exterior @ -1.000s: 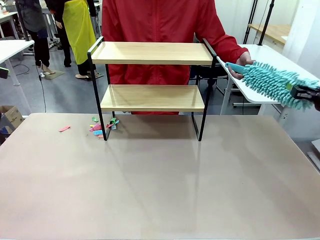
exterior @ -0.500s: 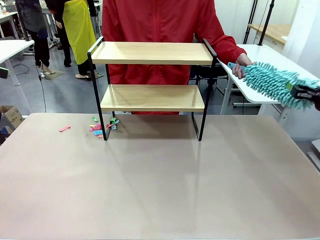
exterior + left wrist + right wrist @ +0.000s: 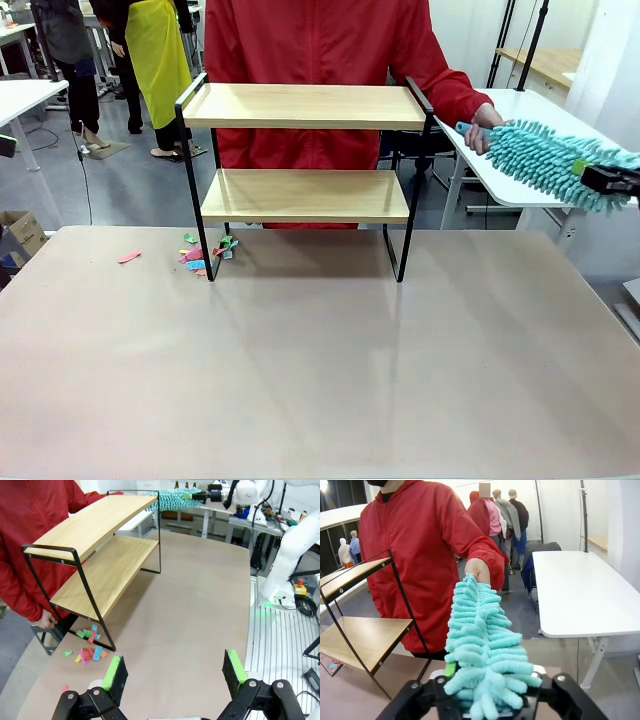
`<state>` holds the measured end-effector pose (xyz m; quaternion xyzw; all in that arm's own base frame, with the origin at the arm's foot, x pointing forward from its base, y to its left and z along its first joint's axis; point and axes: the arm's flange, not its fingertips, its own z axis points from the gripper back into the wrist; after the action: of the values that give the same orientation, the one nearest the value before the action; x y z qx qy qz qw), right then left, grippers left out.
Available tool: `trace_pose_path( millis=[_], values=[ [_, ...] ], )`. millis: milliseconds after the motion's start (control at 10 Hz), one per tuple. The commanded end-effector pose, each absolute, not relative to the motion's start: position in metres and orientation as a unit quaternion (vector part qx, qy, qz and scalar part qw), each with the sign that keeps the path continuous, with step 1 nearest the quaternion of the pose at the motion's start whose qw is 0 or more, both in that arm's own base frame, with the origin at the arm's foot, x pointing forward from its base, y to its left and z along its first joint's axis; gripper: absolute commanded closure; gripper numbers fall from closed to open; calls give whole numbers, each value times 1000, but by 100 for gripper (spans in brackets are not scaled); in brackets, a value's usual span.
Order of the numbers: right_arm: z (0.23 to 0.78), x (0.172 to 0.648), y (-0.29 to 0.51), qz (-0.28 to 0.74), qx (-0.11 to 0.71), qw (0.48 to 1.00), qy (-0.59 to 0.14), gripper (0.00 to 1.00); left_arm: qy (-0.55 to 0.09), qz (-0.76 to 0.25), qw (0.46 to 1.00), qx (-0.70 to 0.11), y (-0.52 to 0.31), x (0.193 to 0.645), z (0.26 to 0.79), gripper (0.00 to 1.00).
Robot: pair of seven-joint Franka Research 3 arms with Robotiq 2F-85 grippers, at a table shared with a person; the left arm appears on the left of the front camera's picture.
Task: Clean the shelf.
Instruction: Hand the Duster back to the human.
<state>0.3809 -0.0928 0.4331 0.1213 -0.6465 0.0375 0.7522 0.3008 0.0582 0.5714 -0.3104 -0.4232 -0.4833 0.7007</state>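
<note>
the fluffy teal chenille duster (image 3: 545, 160) has lifted slightly at its far end compared with a moment ago, its handle end now in the person's hand (image 3: 487, 124). the right gripper (image 3: 605, 180) sits around the duster's other end; whether its fingers are clamping or have let go cannot be told. this looks like a handover back to the person, cleaning likely finished. the two-tier wooden shelf with black metal frame (image 3: 305, 150) stands unchanged at the table's far edge, coloured paper scraps (image 3: 205, 253) by its left foot. the left gripper (image 3: 175, 672) hangs spread wide, empty.
</note>
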Motion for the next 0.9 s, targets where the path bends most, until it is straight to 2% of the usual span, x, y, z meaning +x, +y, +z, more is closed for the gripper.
trace_pose_path(
  millis=[0,100,500,800],
  values=[
    [463,372,-98,25,133,754,-643,5,-435,-487,689,-314,56,302,572,0],
    [484,368,-105,17,150,744,-651,0,-435,-487,689,-314,56,302,572,0],
    [565,356,-157,-84,224,681,-692,0,-435,-487,689,-314,56,302,572,0],
    [586,348,-211,-166,260,632,-711,0,-435,-487,689,-314,56,302,572,0]
  ],
)
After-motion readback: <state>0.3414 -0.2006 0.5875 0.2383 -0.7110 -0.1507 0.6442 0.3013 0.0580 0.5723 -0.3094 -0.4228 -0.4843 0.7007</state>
